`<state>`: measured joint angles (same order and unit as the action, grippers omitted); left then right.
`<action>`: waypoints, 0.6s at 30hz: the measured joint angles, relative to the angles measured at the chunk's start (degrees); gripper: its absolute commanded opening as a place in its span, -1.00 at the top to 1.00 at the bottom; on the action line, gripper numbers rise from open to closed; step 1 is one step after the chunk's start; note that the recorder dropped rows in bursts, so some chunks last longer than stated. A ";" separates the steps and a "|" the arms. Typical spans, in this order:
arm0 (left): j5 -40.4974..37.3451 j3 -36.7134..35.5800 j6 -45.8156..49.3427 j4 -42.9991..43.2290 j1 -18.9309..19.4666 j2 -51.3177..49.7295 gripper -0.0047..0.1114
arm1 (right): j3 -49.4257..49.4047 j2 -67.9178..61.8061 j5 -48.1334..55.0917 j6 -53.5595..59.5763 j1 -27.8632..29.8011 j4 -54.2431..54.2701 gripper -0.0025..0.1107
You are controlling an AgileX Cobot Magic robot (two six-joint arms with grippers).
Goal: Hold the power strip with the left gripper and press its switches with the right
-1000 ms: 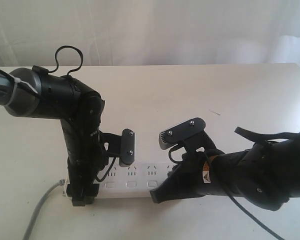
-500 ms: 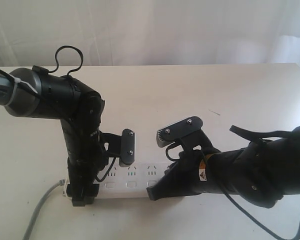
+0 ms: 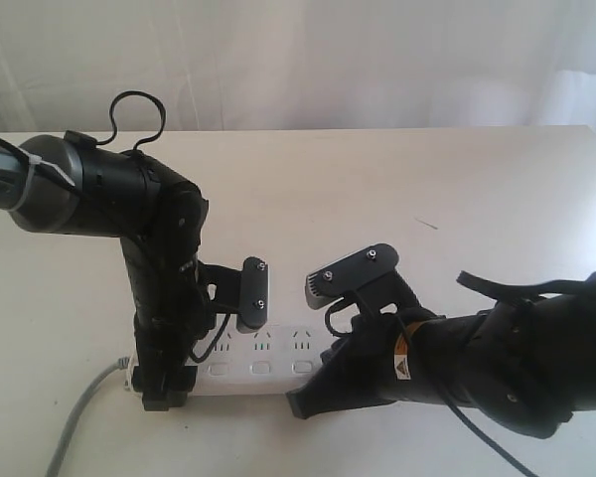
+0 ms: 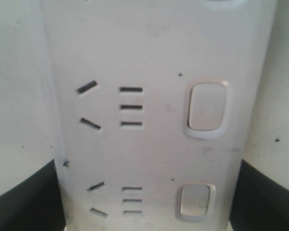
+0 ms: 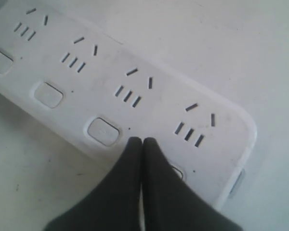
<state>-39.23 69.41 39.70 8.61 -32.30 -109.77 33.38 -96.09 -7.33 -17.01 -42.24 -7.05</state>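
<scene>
- Although the left gripper (image 3: 159,386), narrow black jaws on a bulky black arm with a looped cable, sits just where it was a second ago at the lower left of the exterior view, the right gripper (image 5: 142,143), black and carried on a thick arm, has slid leftward and a little lower along the front of the strip.
- At the lower centre of the exterior view the long flat white plastic power strip (image 3: 260,350) lies on the pale table (image 3: 477,199), with its grey cord (image 3: 79,422) trailing off to the lower left.
- In the left wrist view its dark fingers (image 4: 24,197) flank both long edges of the strip, so the jaws look clamped on it and the hold seems secure.
- The right jaws are pressed together into one blunt tip, holding nothing.
- That tip rests over the strip's front edge, between one small white rounded-rectangle switch (image 5: 103,131) and a neighbour half hidden under the fingers.
- My judgement is that the sideways shift is lining the tip up with the next button along the row; whether any switch is pressed down now I cannot tell.
- An orange-and-white warning label (image 3: 401,360) on the right arm is too small to read.
- No brand or writing is legible on the strip; a faint mark on one button in the left wrist view stays unreadable.
</scene>
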 measured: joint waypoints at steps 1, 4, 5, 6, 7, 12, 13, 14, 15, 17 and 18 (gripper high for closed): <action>0.00 0.00 0.00 0.00 0.00 0.00 0.92 | -0.25 0.00 -0.54 -0.29 0.00 0.12 0.96; -0.13 0.00 0.00 0.00 0.00 0.00 0.92 | -0.50 0.00 -1.05 -0.54 0.00 0.36 0.96; -0.13 0.00 0.00 -0.10 0.00 0.00 0.92 | -0.50 0.00 -1.05 -0.64 0.00 0.36 0.96; -0.13 0.00 0.00 -0.10 0.00 0.00 0.92 | -0.50 0.00 -1.05 -0.79 0.00 0.36 0.96; -0.23 0.00 0.00 -0.10 0.00 0.00 0.92 | -0.50 0.00 -1.05 -0.79 0.10 0.36 0.96; -0.35 0.00 -0.11 -0.10 0.00 0.00 0.92 | -0.50 0.00 -1.05 -1.01 0.98 0.36 0.96; -0.35 0.00 -0.11 -0.10 0.00 0.00 0.92 | -0.60 0.00 -1.26 -1.01 1.09 0.36 0.96; -0.35 0.00 -0.11 -0.10 0.00 0.00 0.92 | -0.90 0.00 -1.57 -1.01 1.22 0.36 0.96; -0.35 0.00 -0.11 -0.21 0.00 0.00 0.92 | -1.08 0.00 -1.86 -1.01 1.34 0.36 0.96; -0.45 0.00 -0.11 -0.21 0.00 0.00 0.92 | -1.77 0.00 -3.15 -1.13 1.56 0.24 0.96; -0.45 0.00 -0.11 -0.21 0.00 0.00 0.92 | -2.11 0.00 -3.77 -1.14 1.56 0.25 0.96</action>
<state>-39.68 69.41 39.59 8.40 -32.30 -109.77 31.27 -96.09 -11.10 -18.15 -40.68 -6.80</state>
